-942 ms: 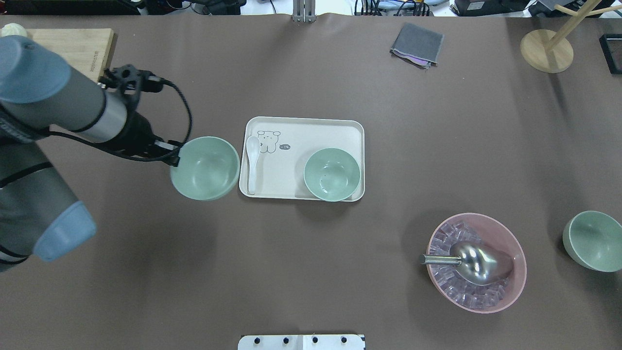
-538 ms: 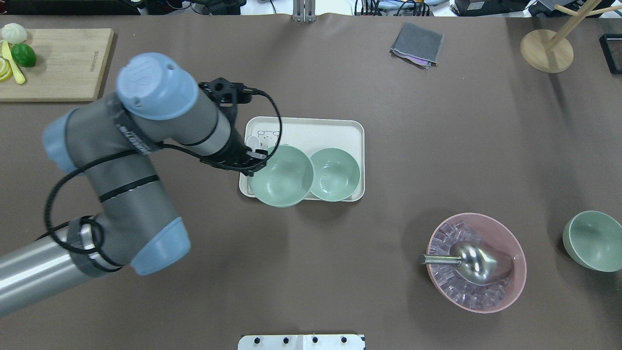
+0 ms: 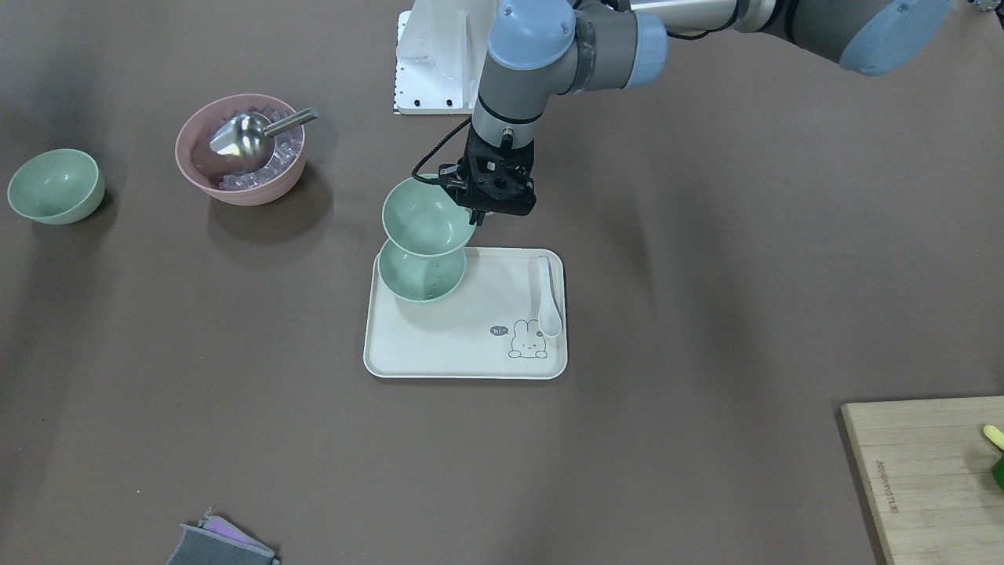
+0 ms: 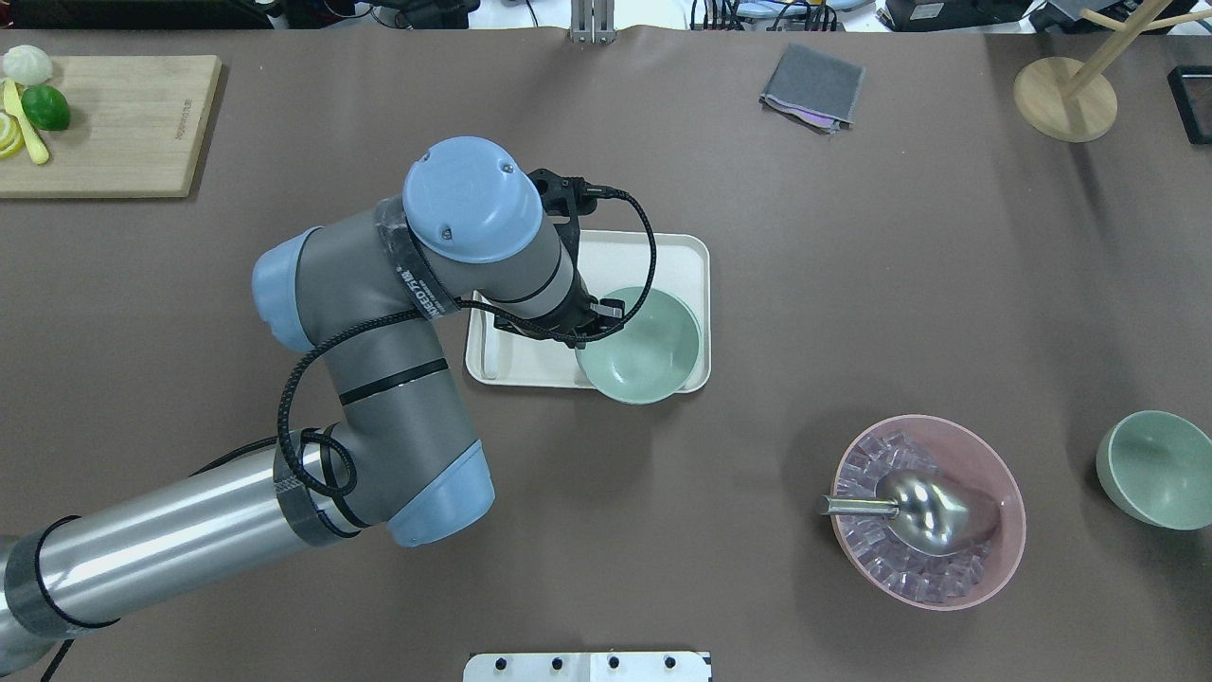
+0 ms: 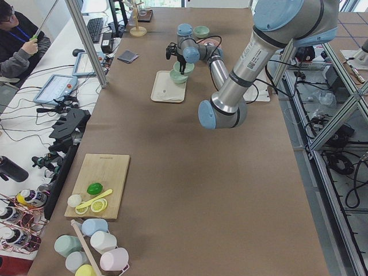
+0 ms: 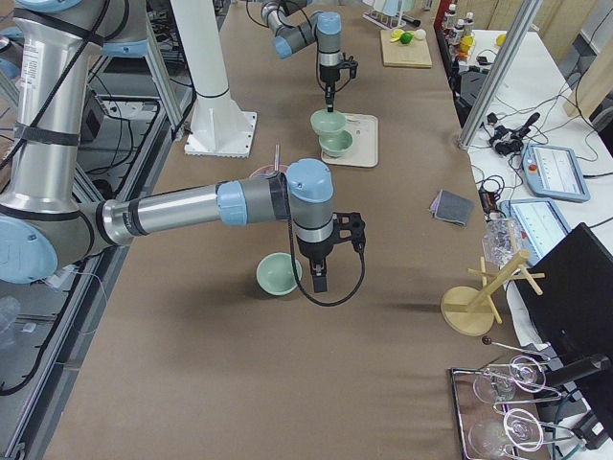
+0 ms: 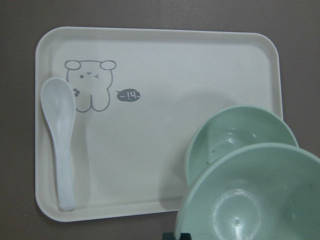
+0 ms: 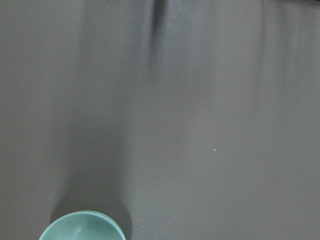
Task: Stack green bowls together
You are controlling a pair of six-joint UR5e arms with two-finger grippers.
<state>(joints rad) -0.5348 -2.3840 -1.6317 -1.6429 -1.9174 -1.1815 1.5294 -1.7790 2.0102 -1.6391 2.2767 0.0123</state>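
My left gripper (image 4: pixel 592 327) is shut on the rim of a green bowl (image 4: pixel 639 349) and holds it in the air. It hangs just above a second green bowl (image 3: pixel 421 276) that sits on the cream tray (image 3: pixel 455 345). The left wrist view shows the held bowl (image 7: pixel 255 200) overlapping the tray bowl (image 7: pixel 235 135). A third green bowl (image 4: pixel 1157 469) sits on the table at the far right. My right gripper (image 6: pixel 319 278) hovers beside it; I cannot tell whether it is open or shut. That bowl's rim (image 8: pixel 82 227) shows in the right wrist view.
A white spoon (image 3: pixel 547 298) lies on the tray. A pink bowl (image 4: pixel 928 511) with ice and a metal scoop stands between the tray and the third bowl. A cutting board (image 4: pixel 104 123), grey cloth (image 4: pixel 812 85) and wooden stand (image 4: pixel 1065 95) sit along the far edge.
My left arm has carried the held bowl to the right, from beside the tray's left edge to over the bowl on the tray.
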